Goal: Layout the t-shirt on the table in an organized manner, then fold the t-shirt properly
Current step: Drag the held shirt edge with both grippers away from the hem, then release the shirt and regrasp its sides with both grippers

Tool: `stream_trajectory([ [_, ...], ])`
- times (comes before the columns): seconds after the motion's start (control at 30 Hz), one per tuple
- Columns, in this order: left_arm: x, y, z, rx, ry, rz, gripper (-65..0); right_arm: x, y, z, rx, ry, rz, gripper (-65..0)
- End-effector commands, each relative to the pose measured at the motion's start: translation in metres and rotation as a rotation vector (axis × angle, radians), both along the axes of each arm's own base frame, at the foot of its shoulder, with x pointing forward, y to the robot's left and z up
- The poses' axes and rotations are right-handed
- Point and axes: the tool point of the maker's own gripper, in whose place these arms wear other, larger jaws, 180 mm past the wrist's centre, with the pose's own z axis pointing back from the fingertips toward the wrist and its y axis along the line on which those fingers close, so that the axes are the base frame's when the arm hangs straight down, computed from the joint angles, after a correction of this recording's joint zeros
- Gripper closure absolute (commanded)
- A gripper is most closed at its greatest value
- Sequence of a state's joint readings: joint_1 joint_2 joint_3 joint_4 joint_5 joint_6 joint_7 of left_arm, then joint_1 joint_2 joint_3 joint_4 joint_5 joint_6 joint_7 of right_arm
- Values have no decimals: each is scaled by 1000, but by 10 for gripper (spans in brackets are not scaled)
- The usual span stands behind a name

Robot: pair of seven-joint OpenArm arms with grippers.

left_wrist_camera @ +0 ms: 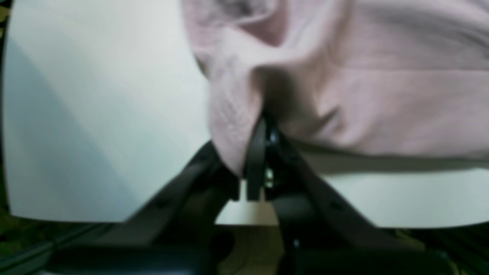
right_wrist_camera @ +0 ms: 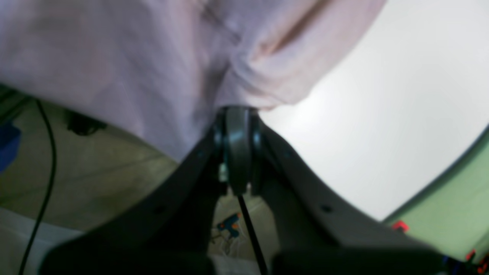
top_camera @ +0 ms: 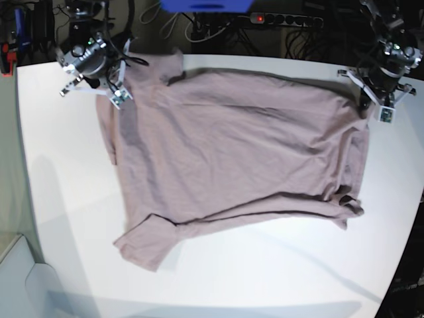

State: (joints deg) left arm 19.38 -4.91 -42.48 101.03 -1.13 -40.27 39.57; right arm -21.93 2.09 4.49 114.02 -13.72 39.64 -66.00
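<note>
My left gripper (left_wrist_camera: 256, 160) is clamped on a fold of the t-shirt (top_camera: 232, 159) at the far right corner; my right gripper (right_wrist_camera: 237, 151) pinches its far left corner. Between them the t-shirt lies spread, wrinkled, across the white bench (top_camera: 278, 265).

Plain dusty mauve t-shirt (top_camera: 232, 146) on a matte white table (top_camera: 265, 265).

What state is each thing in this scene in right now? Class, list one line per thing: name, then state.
t-shirt: spread open on the table, wrinkled, not folded, pinched at two far corners.
table: white top, shirt lying on it.
left gripper: shut on the shirt's edge.
right gripper: shut on the shirt's edge.
</note>
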Motion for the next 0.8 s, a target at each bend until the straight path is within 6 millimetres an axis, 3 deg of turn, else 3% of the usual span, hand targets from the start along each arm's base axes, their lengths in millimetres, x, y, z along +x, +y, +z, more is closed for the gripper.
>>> stream_trajectory([
  [0.0, 6, 3, 12, 12, -43, -4, -6, 6, -4, 6, -12, -24, 13, -35],
  [0.1, -6, 14, 9, 22, -26, 31, -55, 4, -6, 6, -19, -21, 16, -141],
  [0.23, -13, 26, 10, 31, -21, 67, -240, 5, -11, 7, -33, -24, 22, -295],
  [0.3, -21, 33, 9, 43, -8, 85, -287, 6, -15, 9, -43, -29, 23, -340],
  [0.43, -31, 51, 14, 66, -9, 137, -288, 10, -47, 17, -79, -61, -73, -352],
  [0.57, -42, 76, 25, 98, -27, 214, -290, 29, -74, 33, -105, -138, -152, -352],
  [0.77, -40, 127, 65, 182, -123, 321, -291, 72, -80, 58, -110, -251, -159, -354],
])
